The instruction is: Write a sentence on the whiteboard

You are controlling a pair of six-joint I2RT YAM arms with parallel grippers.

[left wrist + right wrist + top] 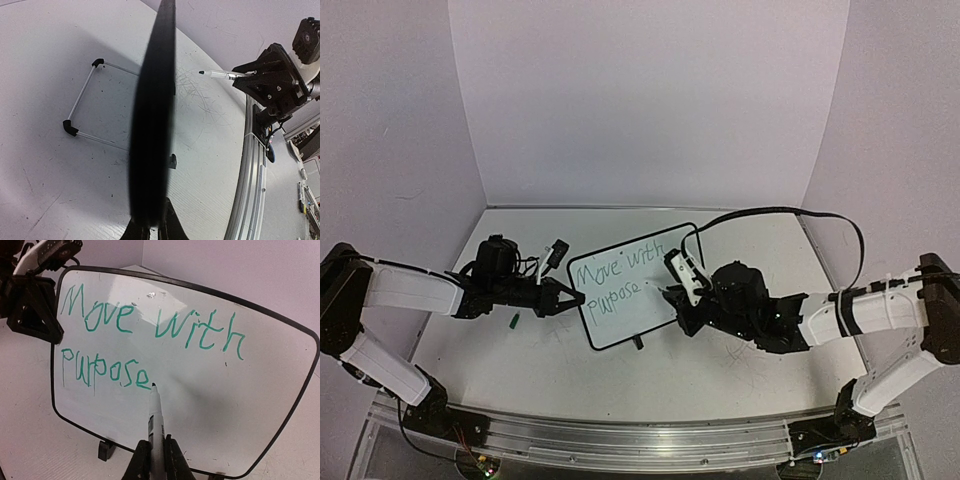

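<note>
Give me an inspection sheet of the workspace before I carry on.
Surface: white tabletop, scuffed, faint scribbles.
Job's things: whiteboard standing on its feet, reads "Move with purpose" in green; marker tip at the last letter.
Clutter: small green piece left of the board; wire frame behind it.
Pincers: left pincer shut on the board's edge; right pincer shut on the marker.
Cables: black cable arcs over the table's far right.
Surroundings: plain walls on three sides.

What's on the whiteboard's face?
Green writing, "Move with purpose", the marker tip by its last letter. The left gripper clamps the whiteboard at its left edge, hiding that strip.
</note>
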